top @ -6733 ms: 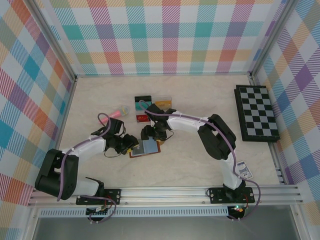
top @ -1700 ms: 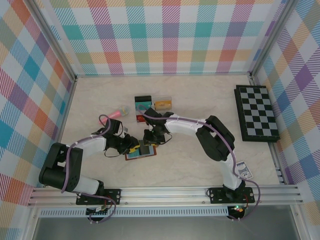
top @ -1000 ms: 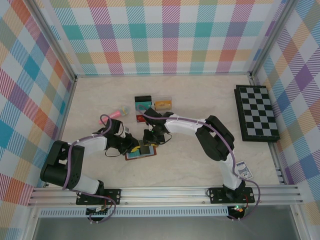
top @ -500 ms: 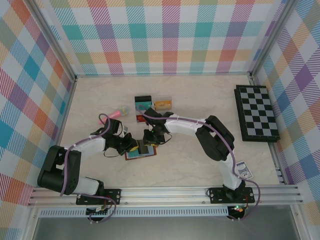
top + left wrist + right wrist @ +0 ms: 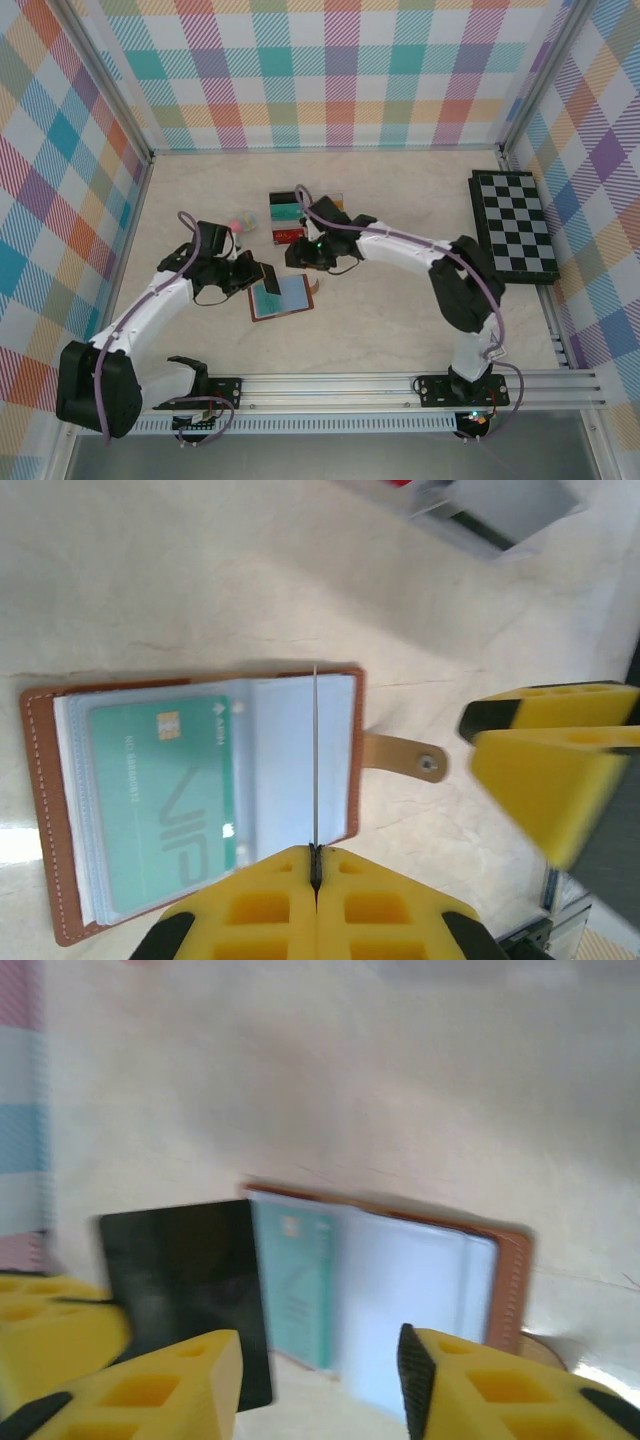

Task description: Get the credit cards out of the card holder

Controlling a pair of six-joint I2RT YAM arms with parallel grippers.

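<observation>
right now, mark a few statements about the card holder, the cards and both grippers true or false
1. The left gripper is shut on a black card. True.
2. The card holder lies closed. False: it lies open on the table.
3. The right gripper grips the teal card. False: its jaws stand open and empty, and the teal card sits in a pocket of the card holder.
4. The chessboard lies apart from the card holder, towards the right side of the table. True.
</observation>
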